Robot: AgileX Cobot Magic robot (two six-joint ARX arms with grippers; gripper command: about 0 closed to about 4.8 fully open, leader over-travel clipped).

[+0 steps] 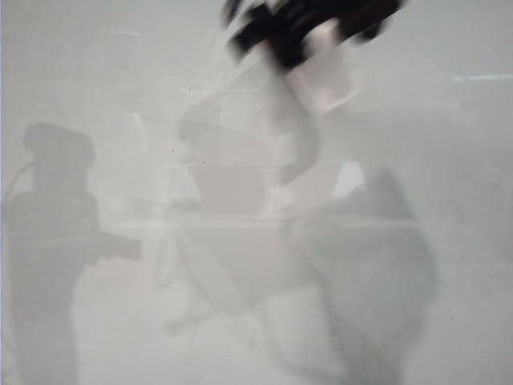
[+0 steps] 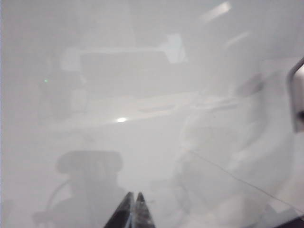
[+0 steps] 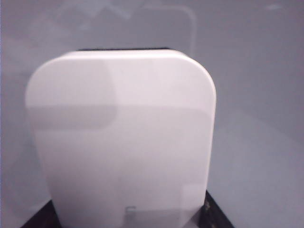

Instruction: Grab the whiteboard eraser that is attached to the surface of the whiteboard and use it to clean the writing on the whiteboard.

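The whiteboard (image 1: 96, 72) fills every view, glossy and pale grey with shadowy reflections. My right gripper (image 1: 313, 36) is a dark blur at the top middle of the exterior view, with the white whiteboard eraser (image 1: 325, 80) sticking out below it. In the right wrist view the whiteboard eraser (image 3: 121, 137) fills most of the picture, its black felt edge (image 3: 123, 49) facing the whiteboard (image 3: 256, 95). The right gripper (image 3: 128, 217) is shut on it, with a dark finger (image 3: 216, 213) on either side. My left gripper (image 2: 134, 194) is shut and empty above the whiteboard (image 2: 142, 142). No writing shows.
Grey reflections of the arms and the room lie across the board (image 1: 56, 241). A thin hairline (image 2: 228, 173) crosses the board in the left wrist view. A pale rounded thing (image 2: 297, 99) shows at that view's edge; I cannot tell what it is.
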